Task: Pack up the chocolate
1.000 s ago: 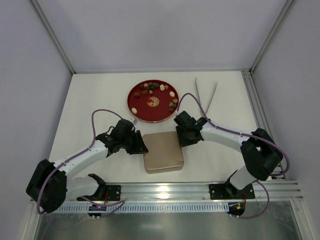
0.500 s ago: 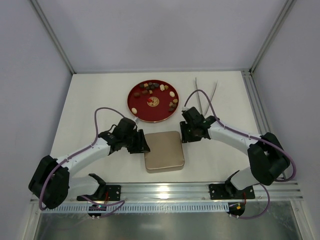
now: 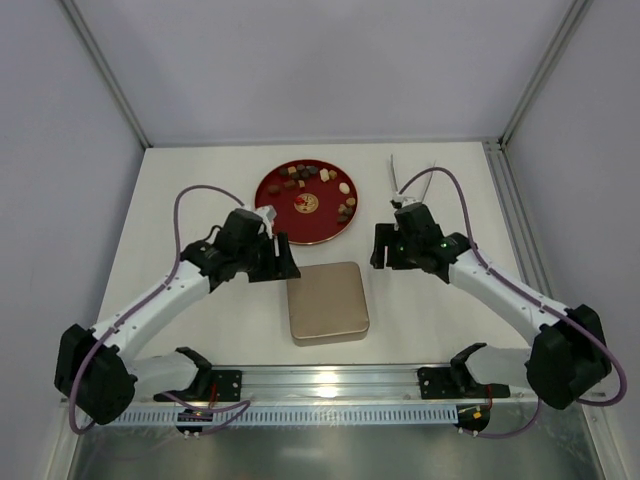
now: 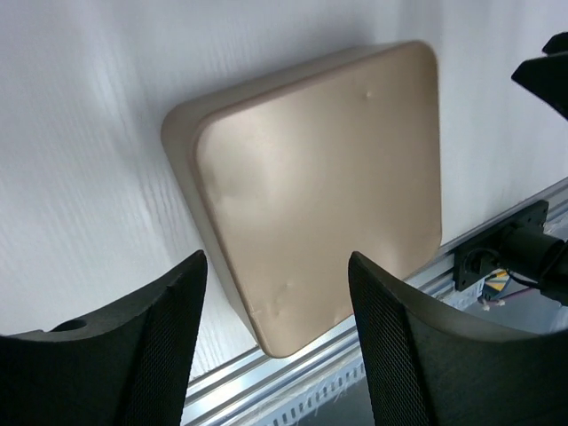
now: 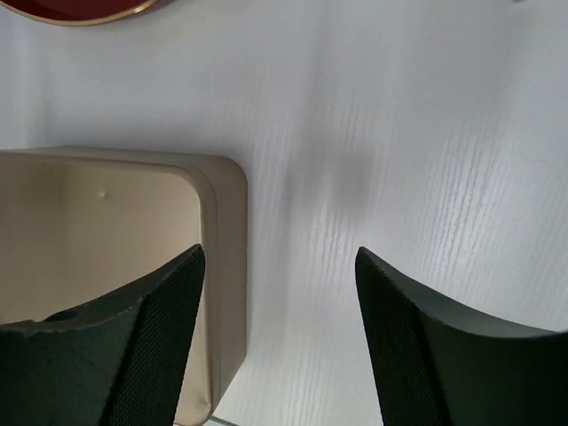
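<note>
The chocolates [image 3: 318, 187] all sit loose on the red plate [image 3: 272, 214] toward the desk's far edge while the tan box [image 3: 327, 302] near the front edge has its lid on, and the left gripper [image 3: 277, 259] and right gripper [image 3: 384, 250] both hang spread and empty beside it, so packing looks mostly left.

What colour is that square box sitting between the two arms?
The box is a plain matte beige-gold, no pattern. The left wrist view shows it best.

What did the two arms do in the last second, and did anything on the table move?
Both grippers pulled away from the gold box: the left gripper lifted back toward the red plate, the right gripper swung out toward the tongs. Both are open and empty. Box, plate, chocolates and tongs stayed put.
</note>
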You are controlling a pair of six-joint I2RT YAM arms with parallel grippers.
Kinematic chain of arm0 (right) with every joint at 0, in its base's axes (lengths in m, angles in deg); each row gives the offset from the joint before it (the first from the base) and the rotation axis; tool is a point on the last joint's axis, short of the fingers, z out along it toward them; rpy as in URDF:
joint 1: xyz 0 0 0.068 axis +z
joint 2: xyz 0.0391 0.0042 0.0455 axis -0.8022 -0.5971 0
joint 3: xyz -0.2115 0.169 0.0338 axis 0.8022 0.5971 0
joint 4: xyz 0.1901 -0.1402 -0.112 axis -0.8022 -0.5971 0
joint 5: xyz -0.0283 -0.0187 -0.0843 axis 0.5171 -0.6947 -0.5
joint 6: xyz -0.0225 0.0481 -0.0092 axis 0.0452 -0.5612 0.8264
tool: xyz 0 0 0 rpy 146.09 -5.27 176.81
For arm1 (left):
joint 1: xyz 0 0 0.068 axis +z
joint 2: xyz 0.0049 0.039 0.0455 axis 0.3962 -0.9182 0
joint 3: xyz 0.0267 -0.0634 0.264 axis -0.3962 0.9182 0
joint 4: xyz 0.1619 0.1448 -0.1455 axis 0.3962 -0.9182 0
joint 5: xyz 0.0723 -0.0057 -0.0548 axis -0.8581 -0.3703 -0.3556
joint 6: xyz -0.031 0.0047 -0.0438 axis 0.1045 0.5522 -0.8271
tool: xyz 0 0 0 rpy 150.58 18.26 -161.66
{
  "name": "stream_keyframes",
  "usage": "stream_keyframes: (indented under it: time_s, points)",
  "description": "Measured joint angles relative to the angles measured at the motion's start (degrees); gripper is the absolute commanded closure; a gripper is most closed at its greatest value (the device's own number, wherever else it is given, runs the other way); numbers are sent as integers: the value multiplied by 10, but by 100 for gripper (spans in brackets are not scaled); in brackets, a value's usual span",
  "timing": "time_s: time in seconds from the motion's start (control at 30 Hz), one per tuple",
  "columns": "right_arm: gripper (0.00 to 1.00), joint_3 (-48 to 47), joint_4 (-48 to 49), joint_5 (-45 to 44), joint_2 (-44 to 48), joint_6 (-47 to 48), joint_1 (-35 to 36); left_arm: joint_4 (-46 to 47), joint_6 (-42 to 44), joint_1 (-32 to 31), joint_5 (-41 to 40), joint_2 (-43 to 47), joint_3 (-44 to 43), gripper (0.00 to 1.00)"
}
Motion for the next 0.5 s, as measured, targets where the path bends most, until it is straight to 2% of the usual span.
stream_keyframes:
  time_s: [0.03, 0.17, 0.5]
  points:
    - [23, 0, 1, -2, 17, 1, -1, -7, 7, 8, -2, 9, -13, 35]
    - [13, -3, 3, -16, 89, 4, -2, -30, 26, 39, -17, 52, -54, 32]
    - [3, -28, -10, -95, 223, 19, -2, -85, 54, 73, -56, 141, -87, 30]
